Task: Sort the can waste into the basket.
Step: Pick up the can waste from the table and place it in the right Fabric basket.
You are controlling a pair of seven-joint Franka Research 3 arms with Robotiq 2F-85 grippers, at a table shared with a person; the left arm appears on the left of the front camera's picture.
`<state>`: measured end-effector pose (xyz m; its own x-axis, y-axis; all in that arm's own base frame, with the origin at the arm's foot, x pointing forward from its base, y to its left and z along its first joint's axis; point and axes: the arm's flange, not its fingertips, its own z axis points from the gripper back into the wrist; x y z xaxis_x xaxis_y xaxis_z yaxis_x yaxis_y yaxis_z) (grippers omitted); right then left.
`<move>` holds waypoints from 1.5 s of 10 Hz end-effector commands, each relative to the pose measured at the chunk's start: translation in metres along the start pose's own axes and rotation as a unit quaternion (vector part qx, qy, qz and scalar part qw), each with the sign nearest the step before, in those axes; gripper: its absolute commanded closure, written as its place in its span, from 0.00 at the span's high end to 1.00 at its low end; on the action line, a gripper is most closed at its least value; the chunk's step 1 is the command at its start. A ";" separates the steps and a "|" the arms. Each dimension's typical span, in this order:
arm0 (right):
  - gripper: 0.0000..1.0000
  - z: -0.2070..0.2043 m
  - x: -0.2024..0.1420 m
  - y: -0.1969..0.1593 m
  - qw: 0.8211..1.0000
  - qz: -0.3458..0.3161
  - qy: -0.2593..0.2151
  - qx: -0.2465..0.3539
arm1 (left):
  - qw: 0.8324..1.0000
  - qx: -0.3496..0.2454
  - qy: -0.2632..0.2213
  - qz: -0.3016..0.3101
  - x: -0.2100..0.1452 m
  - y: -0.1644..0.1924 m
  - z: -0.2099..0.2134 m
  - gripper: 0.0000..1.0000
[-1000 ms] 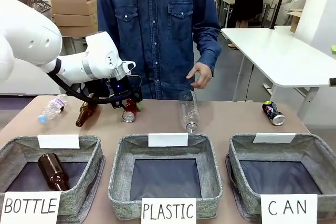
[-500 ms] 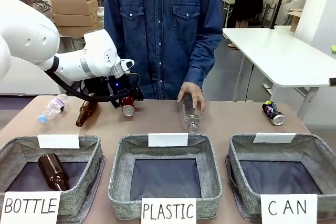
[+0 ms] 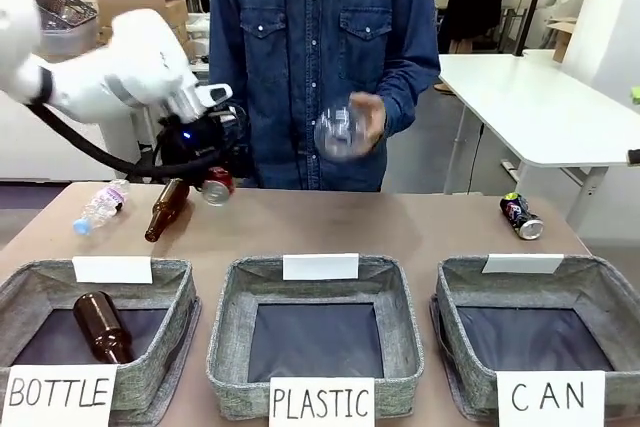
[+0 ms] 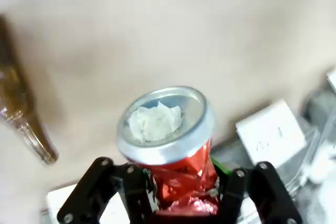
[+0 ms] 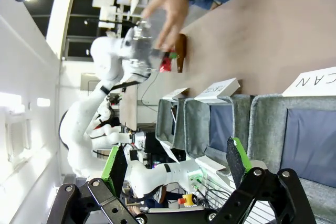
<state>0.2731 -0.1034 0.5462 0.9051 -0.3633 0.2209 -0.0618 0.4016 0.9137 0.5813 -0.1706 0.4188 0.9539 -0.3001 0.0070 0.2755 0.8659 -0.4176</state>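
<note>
Left tool: clenched on the red can. The can is held clear of the worktop in the upper left of the front frame, its silver top turned toward the camera. In the left wrist view the can sits between the black fingers at bottom centre. Its red body is crumpled and a pale wad shows inside the rim.

Right tool: released. The green pads stand wide apart at the bottom of the right wrist frame with nothing between them.

Black can: lying on its side on the worktop at the right of the front frame. It is just beyond the far rim of the CAN basket, which stands at lower right, and is apart from it.

Person's hand: holding a clear bottle in the air at upper centre.

A brown bottle and a small plastic bottle lie on the worktop at left, below the left tool. A second brown bottle lies inside the BOTTLE basket at lower left.
</note>
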 end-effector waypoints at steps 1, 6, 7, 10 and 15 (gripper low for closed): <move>1.00 -0.001 0.001 0.000 1.000 0.012 -0.004 0.012 | 0.985 -0.042 0.019 -0.166 -0.113 0.020 0.070 0.15; 1.00 -0.001 0.001 0.000 1.000 0.012 -0.004 0.012 | 0.916 -0.229 -0.089 -0.316 -0.268 0.056 0.155 0.15; 1.00 -0.001 0.001 0.000 1.000 0.012 -0.004 0.012 | 0.925 -0.229 -0.107 -0.283 -0.286 0.057 0.154 0.15; 1.00 -0.001 0.001 0.000 1.000 0.012 -0.004 0.012 | 0.919 -0.239 -0.106 -0.294 -0.293 0.063 0.161 0.15; 1.00 -0.001 0.001 0.000 1.000 0.012 -0.004 0.012 | 0.874 -0.229 -0.026 -0.428 -0.272 -0.010 0.128 0.15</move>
<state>0.2730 -0.1035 0.5462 0.9050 -0.3636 0.2209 -0.0614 0.4022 0.9135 0.3380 -0.0114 0.5335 0.6003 -0.6132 0.5134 0.7498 0.2081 -0.6281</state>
